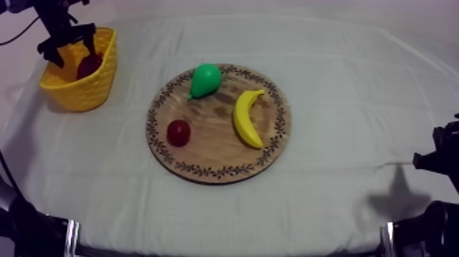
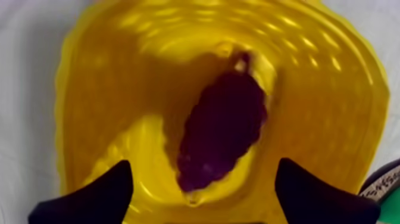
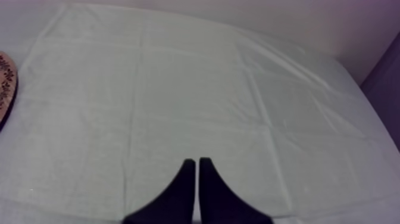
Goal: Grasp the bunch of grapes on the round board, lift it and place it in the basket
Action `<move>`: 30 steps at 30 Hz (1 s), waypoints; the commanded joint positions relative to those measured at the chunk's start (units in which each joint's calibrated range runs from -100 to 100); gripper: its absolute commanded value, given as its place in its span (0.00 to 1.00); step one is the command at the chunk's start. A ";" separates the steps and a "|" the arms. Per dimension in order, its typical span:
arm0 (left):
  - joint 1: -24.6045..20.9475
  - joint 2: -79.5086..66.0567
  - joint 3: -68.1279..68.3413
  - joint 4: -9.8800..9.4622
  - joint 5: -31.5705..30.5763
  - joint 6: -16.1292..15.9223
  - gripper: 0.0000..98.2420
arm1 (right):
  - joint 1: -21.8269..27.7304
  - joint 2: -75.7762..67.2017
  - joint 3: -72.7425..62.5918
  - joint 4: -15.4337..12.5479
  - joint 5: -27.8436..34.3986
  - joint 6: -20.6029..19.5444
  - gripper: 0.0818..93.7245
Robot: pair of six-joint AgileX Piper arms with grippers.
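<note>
The dark purple bunch of grapes (image 2: 221, 132) lies on the floor of the yellow basket (image 2: 119, 89), free of any grip. My left gripper (image 2: 202, 196) hangs just above it with its black fingers spread wide, open. From above, the left gripper (image 1: 71, 45) hovers over the yellow basket (image 1: 85, 85) at the back left, with the grapes (image 1: 89, 65) inside. The round wooden board (image 1: 205, 147) in the middle carries a green pear (image 1: 204, 80), a banana (image 1: 246, 117) and a small red fruit (image 1: 179, 132). My right gripper (image 3: 197, 162) is shut over bare cloth.
The right arm (image 1: 440, 154) rests low at the right edge of the table. The rim of the wooden board (image 3: 5, 89) shows beside the cloth ahead of the right gripper. Grey-white cloth covers the table around the board.
</note>
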 commanded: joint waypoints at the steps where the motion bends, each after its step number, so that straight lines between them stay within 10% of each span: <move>1: -0.23 -0.33 0.24 -0.05 -0.49 -0.01 0.96 | 0.00 -0.02 -0.05 -0.01 0.04 -0.01 0.00; 16: -0.79 -12.48 9.05 0.93 -5.82 -2.48 0.96 | 0.00 -0.02 -0.05 -0.01 0.04 -0.01 0.00; 30: -0.38 -35.54 27.76 1.76 -12.45 -4.02 0.66 | 0.00 -0.02 -0.05 -0.01 0.04 -0.01 0.00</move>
